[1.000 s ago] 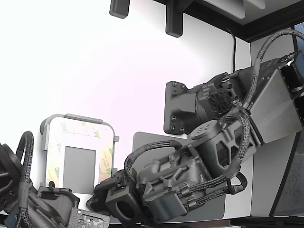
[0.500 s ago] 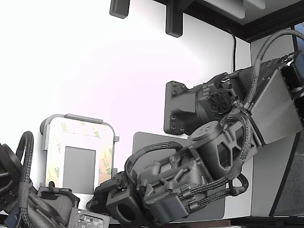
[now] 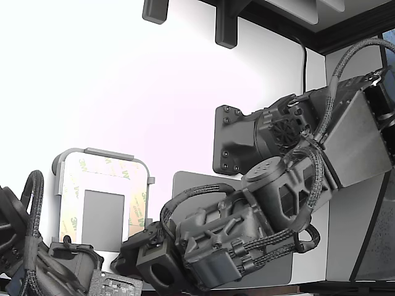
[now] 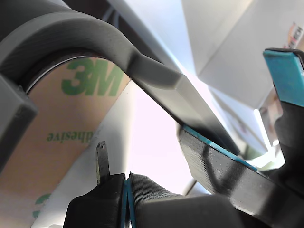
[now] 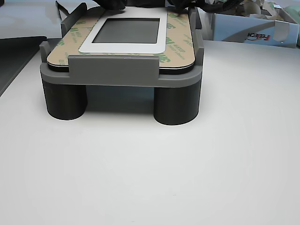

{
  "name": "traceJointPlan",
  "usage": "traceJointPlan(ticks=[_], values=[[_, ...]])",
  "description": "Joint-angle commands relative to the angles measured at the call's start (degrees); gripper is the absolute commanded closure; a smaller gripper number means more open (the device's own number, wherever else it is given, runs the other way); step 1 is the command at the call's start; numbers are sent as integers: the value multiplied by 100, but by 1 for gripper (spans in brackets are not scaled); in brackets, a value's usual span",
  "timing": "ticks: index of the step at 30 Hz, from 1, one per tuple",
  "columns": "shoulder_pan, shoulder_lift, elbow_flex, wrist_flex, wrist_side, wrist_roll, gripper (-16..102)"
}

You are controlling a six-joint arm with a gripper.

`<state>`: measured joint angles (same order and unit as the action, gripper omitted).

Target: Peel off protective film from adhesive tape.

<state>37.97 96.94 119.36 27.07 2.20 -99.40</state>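
- Where the exterior view shows the arm folded low, its gripper sits at the near corner of the grey fixture, on the exterior view's right side of it — fingertips hidden behind the wrist block.
- Wrist view: two dark gripper pads with thin blue lining meet along a closed seam; whether any film is pinched in it, cannot tell.
- Small dark tab sticks up just beside that seam.
- Protective film — tan-cream, green 3M print — lies flat right next to the pads, under the fixture's curved grey rim.
- Other view: film strips cover the adhesive tape, which frames a white border and a small grey rectangle; the plate rests on the raised fixture with two dark round legs on the white worktop.
- Large dark grey mat lies under the arm in the exterior view.
- A second dark arm shows at the exterior view's lower left.
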Motion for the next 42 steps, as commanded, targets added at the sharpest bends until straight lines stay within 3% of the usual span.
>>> traceJointPlan(ticks=[1, 42], values=[[-97, 97, -88, -53, -9, 0, 97], [44, 220, -62, 70, 26, 246, 97]])
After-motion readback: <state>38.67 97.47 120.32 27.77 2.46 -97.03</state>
